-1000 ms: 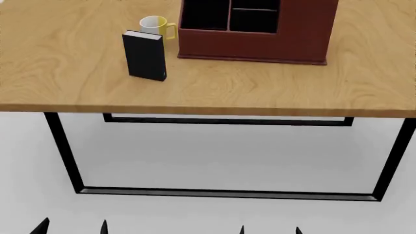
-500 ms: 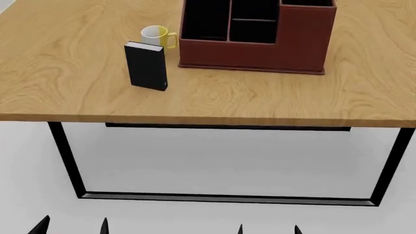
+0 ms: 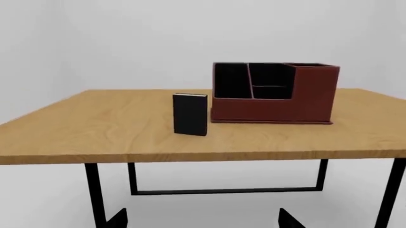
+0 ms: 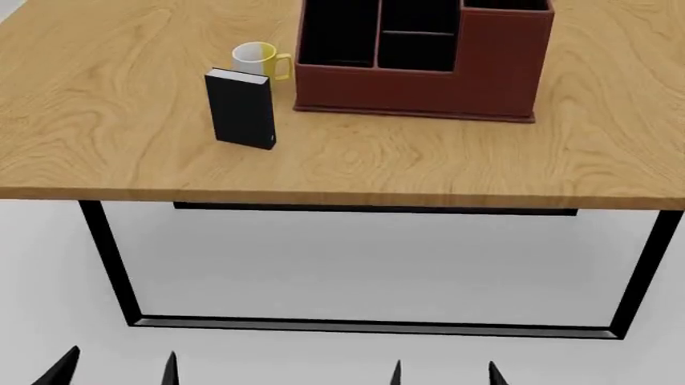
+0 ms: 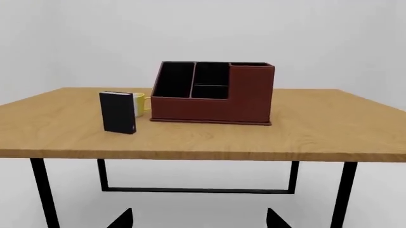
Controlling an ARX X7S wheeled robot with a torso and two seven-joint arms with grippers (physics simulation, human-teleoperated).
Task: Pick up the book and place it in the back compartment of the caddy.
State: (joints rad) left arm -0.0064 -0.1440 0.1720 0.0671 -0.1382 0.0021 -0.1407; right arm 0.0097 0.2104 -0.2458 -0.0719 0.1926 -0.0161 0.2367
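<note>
The upright black hardcover book [image 4: 240, 109] could topple if bumped, hitting the white-and-yellow mug [image 4: 256, 58] just behind; both jaws gape wide, empty.

Book and caddy standing apart on the wooden tabletop, well ahead of both grippers.

The book [image 4: 241, 110], a small thick black hardcover with white page edges, is standing upright ahead of the left gripper [image 4: 112, 370], untouched. The caddy [image 4: 424, 58], a red-brown box with black-lined cells and one taller corner, is sitting farther back, ahead of the right gripper [image 4: 444, 372]. Its back compartment [image 4: 421, 18], short and squarish behind a thin crossbar, is lying open.
</note>
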